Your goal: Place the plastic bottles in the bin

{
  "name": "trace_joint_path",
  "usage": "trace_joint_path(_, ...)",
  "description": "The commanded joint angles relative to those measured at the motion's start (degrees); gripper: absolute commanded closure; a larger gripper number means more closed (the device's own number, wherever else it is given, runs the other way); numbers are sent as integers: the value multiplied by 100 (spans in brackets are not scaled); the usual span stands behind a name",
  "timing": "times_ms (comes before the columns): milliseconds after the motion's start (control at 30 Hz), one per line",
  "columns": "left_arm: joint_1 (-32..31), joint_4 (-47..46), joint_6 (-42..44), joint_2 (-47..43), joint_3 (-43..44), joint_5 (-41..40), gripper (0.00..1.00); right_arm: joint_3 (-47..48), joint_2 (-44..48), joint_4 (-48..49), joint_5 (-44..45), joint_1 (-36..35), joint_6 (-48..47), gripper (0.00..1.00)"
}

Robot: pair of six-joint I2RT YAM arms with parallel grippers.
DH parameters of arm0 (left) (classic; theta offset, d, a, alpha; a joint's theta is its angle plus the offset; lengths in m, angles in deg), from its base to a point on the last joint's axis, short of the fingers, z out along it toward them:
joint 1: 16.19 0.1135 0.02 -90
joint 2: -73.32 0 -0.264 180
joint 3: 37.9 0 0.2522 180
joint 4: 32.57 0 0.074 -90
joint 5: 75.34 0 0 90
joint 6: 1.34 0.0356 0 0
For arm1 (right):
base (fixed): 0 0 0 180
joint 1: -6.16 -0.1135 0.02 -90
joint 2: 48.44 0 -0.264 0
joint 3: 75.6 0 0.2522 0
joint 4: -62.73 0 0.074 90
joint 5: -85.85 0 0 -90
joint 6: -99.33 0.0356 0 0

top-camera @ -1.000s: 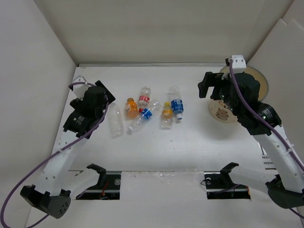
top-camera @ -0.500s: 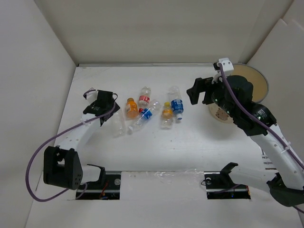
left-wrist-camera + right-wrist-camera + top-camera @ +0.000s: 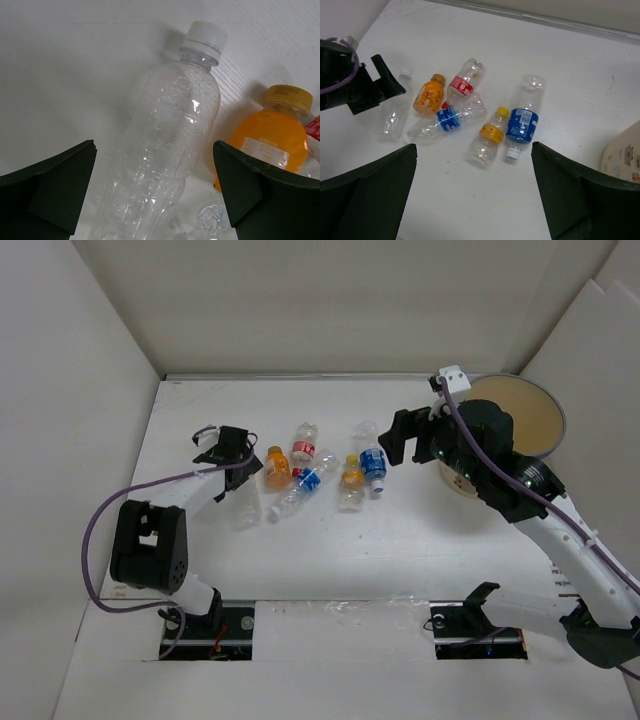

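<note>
Several plastic bottles lie in the middle of the table. The plain clear bottle (image 3: 243, 502) lies leftmost, and in the left wrist view (image 3: 170, 140) its body sits between my open fingers, untouched. My left gripper (image 3: 232, 452) (image 3: 155, 195) is open just over it. Beside it lie an orange-filled bottle (image 3: 277, 467) (image 3: 270, 140), a red-label bottle (image 3: 303, 448), a blue-label bottle (image 3: 300, 486), a yellow-band bottle (image 3: 351, 483) and another blue-label bottle (image 3: 372, 462). My right gripper (image 3: 400, 438) (image 3: 475, 192) is open and empty, high above the bottles. The bin (image 3: 552, 405) stands at the far right.
White walls close in the table at the back and both sides. The bin's printed side (image 3: 624, 159) shows at the right edge of the right wrist view. My left arm's purple cable (image 3: 95, 530) loops over the table's left part.
My left gripper has swung right and down over the plain clear bottle. My right gripper has moved left, away from the bin and toward the bottles.
</note>
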Motion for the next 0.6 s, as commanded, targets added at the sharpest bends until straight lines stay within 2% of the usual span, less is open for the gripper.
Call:
trace_joint_path(0,139,-123,-7,298,360,-20,0,33,43,398,-110,-98,-45,0)
trace_joint_path(100,192,-175,-7,692,483,-20,0,-37,95,468,-180,-98,-45,0)
trace_joint_path(133,253,-176,-77,781,553,-20,3,-37,95,520,-241,-151,7,0)
trace_joint_path(200,394,-80,-156,1027,606,-20,11,-37,95,521,-303,-151,7,0)
trace_joint_path(233,499,-79,-156,1028,606,32,19,-37,95,521,-303,-151,7,0)
trace_joint_path(267,552,-131,-217,1089,606,33,19,-37,43,573,-355,-203,7,0)
trace_joint_path(333,657,-314,-218,1090,466,85,29,-37,43,573,-356,-204,7,0)
trace_joint_path(367,762,-377,-218,1160,361,164,43,-37,43,634,-356,-204,60,0)
trace_joint_path(467,851,-553,-218,1318,290,401,68,-90,-62,819,-540,-265,60,0)
trace_joint_path(500,851,-554,-218,1318,290,402,93,-151,-63,967,-715,-318,60,0)
trace_joint_path(533,851,-554,-218,1318,238,402,99,-204,-63,1082,-838,-318,60,0)
trace_joint_path(567,851,-658,-218,1127,159,532,100,-265,-124,1249,-1144,-318,60,0)
